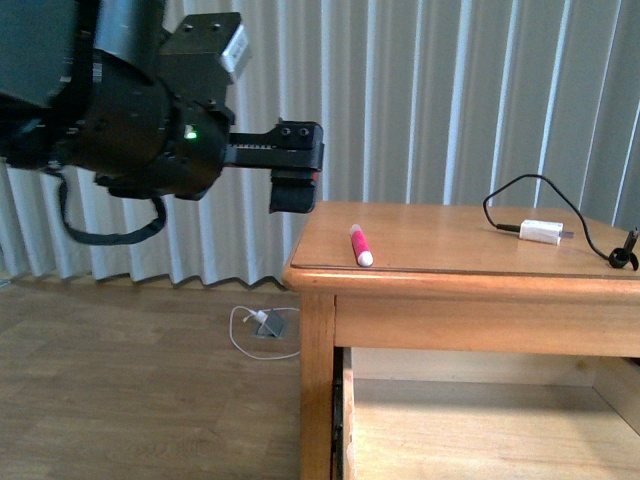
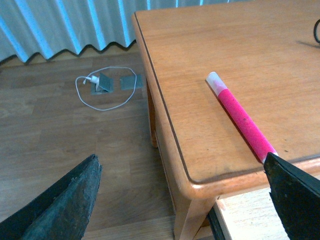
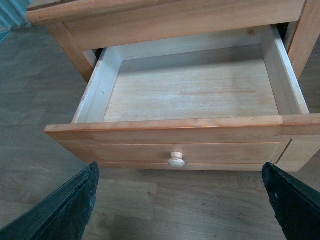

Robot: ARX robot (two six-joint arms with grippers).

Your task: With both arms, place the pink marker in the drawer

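Pink marker (image 1: pixel 360 245) lies on the tabletop (image 1: pixel 440 235) — left hand (image 2: pixel 180 160) and right hand (image 3: pixel 179 167) both spread wide.

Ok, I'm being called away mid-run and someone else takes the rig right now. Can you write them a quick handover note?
Left pincer: open, empty, in the air off the table's left end, short of the pink marker.
Right pincer: open, empty, facing the drawer, clear of its knob.
Pink marker: lying on the table, near its front left corner, not gripped.
Drawer: pulled open, and nothing shows inside.
Done: drawer is open.
Left: grasp the marker and set it in the drawer. Leave the white charger alone.
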